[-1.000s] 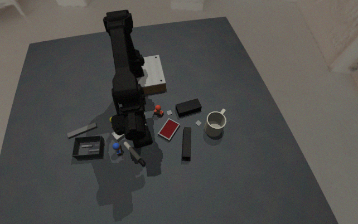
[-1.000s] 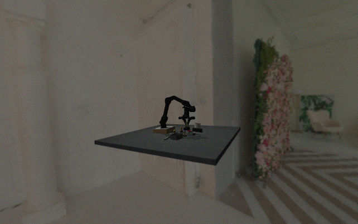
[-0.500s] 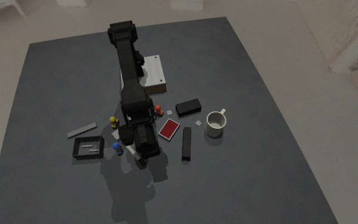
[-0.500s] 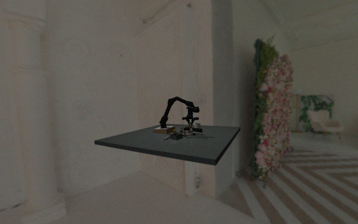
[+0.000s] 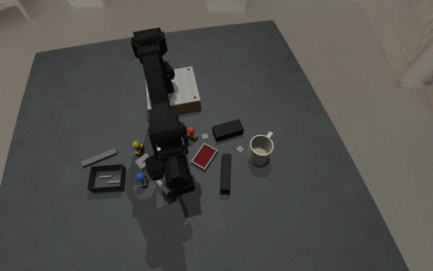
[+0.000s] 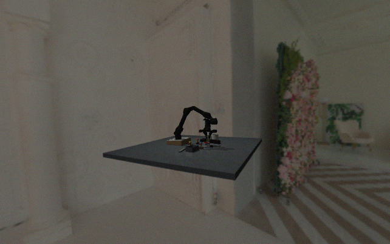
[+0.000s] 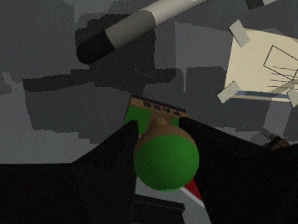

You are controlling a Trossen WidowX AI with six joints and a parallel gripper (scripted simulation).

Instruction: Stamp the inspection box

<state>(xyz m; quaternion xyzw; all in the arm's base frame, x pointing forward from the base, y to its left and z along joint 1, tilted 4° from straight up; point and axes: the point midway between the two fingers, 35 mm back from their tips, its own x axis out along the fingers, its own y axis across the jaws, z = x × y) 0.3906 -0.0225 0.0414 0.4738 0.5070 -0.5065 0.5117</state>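
Note:
My gripper is shut on the PASS stamp, which has a round green knob and a green base. It holds the stamp above the dark table. In the wrist view the cream card, taped at its corners and bearing a drawn box, lies to the right of the stamp and apart from it. A white marker with a black cap lies beyond the stamp. The red ink pad lies to the right of the arm; a red sliver of it shows under the knob. The arm hides the card in the top view.
Yellow, blue and red stamps stand around the arm. A dark tray, a grey bar, two black blocks and a white mug lie nearby. The arm's pale base block stands behind.

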